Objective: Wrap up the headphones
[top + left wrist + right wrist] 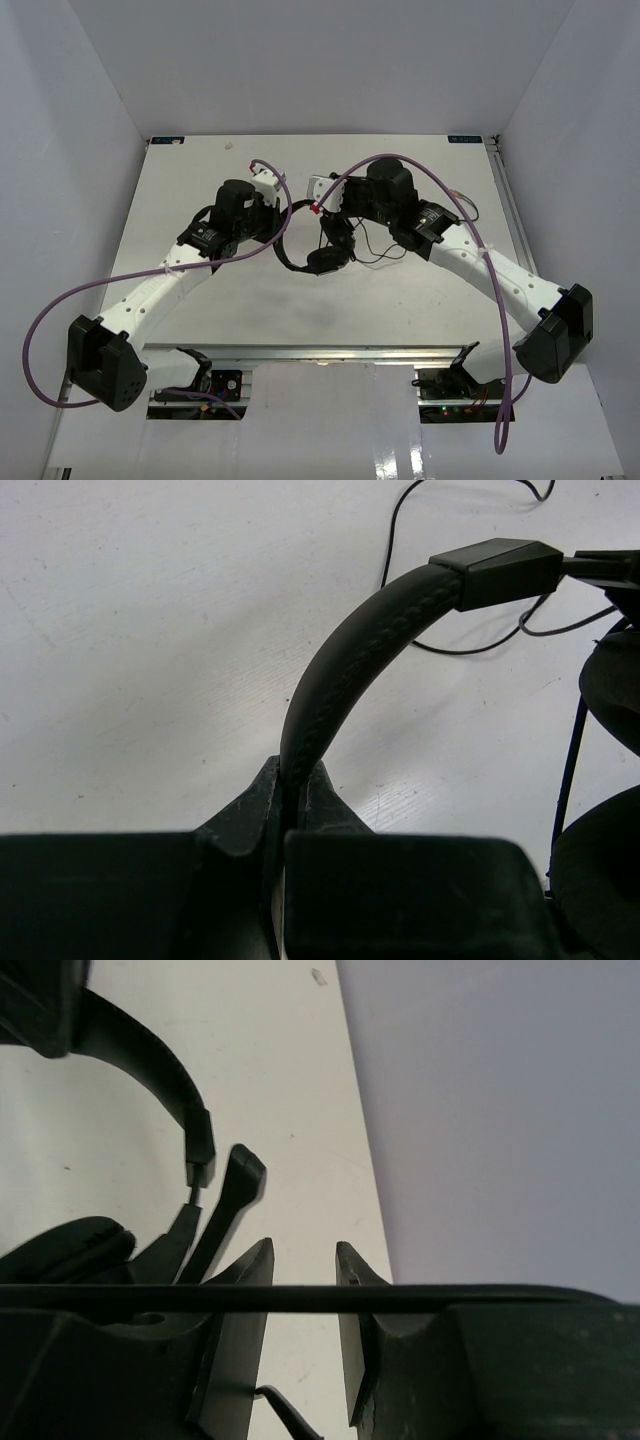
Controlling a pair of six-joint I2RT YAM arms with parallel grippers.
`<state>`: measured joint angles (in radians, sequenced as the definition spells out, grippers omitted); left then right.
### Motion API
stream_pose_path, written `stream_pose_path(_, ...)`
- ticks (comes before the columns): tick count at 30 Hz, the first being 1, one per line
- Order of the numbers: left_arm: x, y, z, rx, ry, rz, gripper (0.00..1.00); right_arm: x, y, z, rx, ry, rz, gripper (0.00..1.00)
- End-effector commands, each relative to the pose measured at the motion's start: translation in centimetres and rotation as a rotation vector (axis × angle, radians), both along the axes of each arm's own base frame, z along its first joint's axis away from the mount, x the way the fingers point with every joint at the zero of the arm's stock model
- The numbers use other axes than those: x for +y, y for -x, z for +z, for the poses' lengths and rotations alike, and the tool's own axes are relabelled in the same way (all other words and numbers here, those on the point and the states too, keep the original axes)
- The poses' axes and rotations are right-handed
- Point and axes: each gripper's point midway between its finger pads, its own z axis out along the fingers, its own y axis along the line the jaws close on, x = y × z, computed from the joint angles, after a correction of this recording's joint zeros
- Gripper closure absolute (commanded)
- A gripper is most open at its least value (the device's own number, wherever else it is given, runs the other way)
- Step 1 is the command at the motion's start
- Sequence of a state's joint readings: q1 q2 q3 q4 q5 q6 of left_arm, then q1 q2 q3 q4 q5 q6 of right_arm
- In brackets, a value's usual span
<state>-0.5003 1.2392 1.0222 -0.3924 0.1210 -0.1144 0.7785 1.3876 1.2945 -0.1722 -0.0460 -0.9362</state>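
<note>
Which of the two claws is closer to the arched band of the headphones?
Left. The left gripper is shut on the headband itself. The right gripper sits open beside an earcup, the thin cord crossing its gap.

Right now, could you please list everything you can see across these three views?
headphones: one, black, centre, between the two grippers
cord: one, thin black, crossing the right gripper's fingers
table: one, white, under everything
cables: two, purple, one looping along each arm
arms: two, white and black, reaching in from the near edge
left gripper: one, black, shut on the headband
right gripper: one, black, open, beside the earcups
</note>
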Motion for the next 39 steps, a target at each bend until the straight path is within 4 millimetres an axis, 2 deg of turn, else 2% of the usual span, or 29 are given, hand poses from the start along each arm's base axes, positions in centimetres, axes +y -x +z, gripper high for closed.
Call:
stream_pose_path(1, -0.5, 1.6, -0.3, 0.019, -0.023, -0.097, 1.0, 1.5, 0.6, 6.5, -0.042, -0.185, 0.063, 0.7)
stream_pose_path(6, -1.0, 2.2, 0.0, 0.017, -0.022, -0.157, 1.0, 2.2, -1.2, 6.4, -0.061, -0.168, 0.033, 0.67)
stream_pose_path(10, -1.3, 2.8, 0.5, 0.009, -0.006, -0.193, 1.0, 2.5, -1.8, 5.8, -0.059, -0.152, 0.036, 0.65)
stream_pose_path(15, -1.1, 3.4, 0.7, 0.008, -0.005, -0.201, 1.0, 2.3, -2.6, 5.5, -0.06, -0.145, 0.028, 0.58)
stream_pose_path(19, -1.0, 3.4, 0.7, 0.011, -0.006, -0.195, 1.0, 1.9, -2.7, 5.6, -0.044, -0.162, 0.029, 0.51)
stream_pose_path(25, -1.2, 3.5, 0.5, 0.025, 0.001, -0.198, 1.0, 2.0, -1.8, 5.7, 0.007, -0.207, 0.073, 0.37)
stream_pose_path(34, -1.6, 3.9, 1.1, 0.027, 0.022, -0.221, 1.0, 2.6, -1.1, 5.5, 0.115, -0.271, 0.129, 0.37)
stream_pose_path(39, -1.9, 4.4, 2.0, 0.021, 0.042, -0.247, 1.0, 2.5, -2.5, 4.8, 0.132, -0.262, 0.104, 0.36)
